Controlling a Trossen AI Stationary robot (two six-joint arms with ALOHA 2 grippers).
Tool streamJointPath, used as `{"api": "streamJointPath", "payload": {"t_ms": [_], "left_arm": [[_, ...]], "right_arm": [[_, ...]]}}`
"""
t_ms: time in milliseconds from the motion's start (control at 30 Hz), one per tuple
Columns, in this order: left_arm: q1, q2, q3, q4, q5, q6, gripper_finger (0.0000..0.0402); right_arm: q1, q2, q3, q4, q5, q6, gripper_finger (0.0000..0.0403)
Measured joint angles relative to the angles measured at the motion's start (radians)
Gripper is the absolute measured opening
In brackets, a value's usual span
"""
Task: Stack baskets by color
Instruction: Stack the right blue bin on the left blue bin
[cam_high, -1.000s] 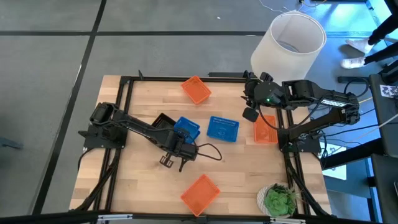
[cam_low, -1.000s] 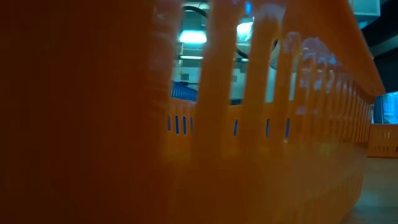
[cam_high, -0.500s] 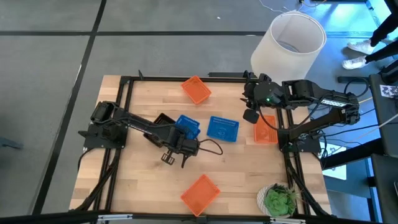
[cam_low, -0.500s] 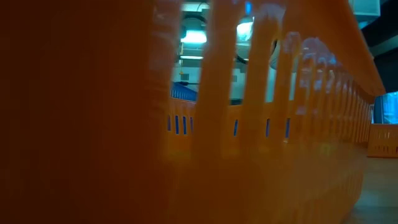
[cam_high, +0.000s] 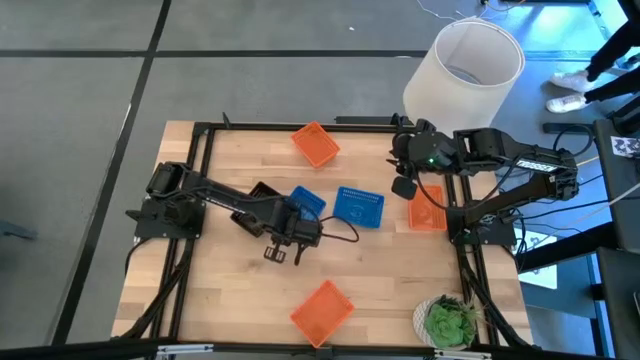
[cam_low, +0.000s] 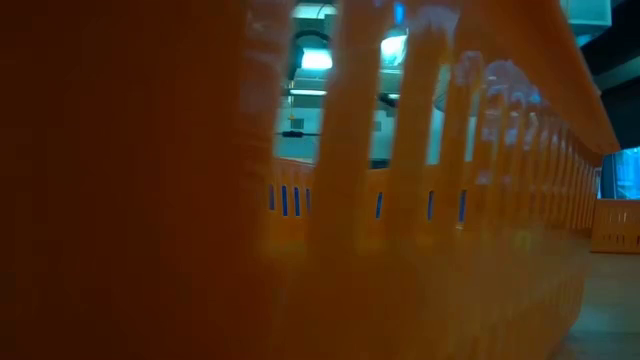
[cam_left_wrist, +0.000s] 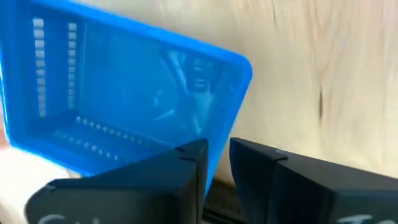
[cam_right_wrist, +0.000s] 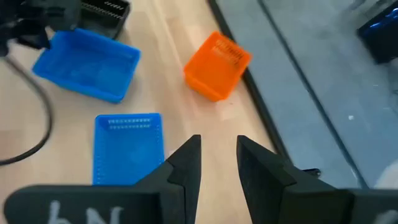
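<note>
My left gripper (cam_high: 285, 254) points down at the middle of the table, beside a blue basket (cam_high: 306, 203) that looks tilted in the left wrist view (cam_left_wrist: 124, 99). Its fingers (cam_left_wrist: 217, 163) stand slightly apart. A black basket (cam_high: 262, 193) lies next to that blue one. A second blue basket (cam_high: 358, 207) lies flat to the right. Orange baskets sit at the far side (cam_high: 315, 143), the right side (cam_high: 427, 208) and the near edge (cam_high: 322, 310). My right gripper (cam_high: 403, 185) hangs open above the right side (cam_right_wrist: 219, 155). My left gripper comes from above, pointing down, with the near corner of the blue basket's wall (cam_left_wrist: 214, 171) against the inner side of one finger (cam_left_wrist: 193, 158). Whether that finger touches the wall, I cannot tell.
A large white lampshade (cam_high: 465, 70) stands at the far right corner and a green plant (cam_high: 448, 322) at the near right corner. A black cable (cam_high: 342, 238) trails from the left gripper. The near orange basket's wall (cam_low: 320, 200) fills the low view.
My left gripper has shifted a little toward the table's right edge and rolled about its own axis, staying next to the blue basket. The right arm has kept still.
</note>
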Motion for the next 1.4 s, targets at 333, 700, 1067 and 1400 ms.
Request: {"api": "streamJointPath", "payload": {"t_ms": [333, 700, 1067, 1400], "left_arm": [[-0.05, -0.064, 0.124, -0.137, 0.035, -0.058, 0.0061], [-0.081, -0.306, 0.164, -0.167, -0.06, -0.182, 0.0061], [-0.092, -0.441, 0.163, -0.164, -0.072, -0.248, 0.006], [-0.092, -0.446, 0.163, -0.164, -0.117, -0.246, 0.0058]], "right_arm": [[-0.002, 0.0, -0.201, -0.005, -0.231, 0.128, 0.0102], [0.006, 0.0, -0.472, 0.274, -0.27, 0.292, 0.0102], [0.007, 0.001, -0.691, 0.587, -0.397, 0.296, 0.0102], [0.071, 0.001, -0.813, 0.737, -0.425, 0.045, 0.0102]]}}
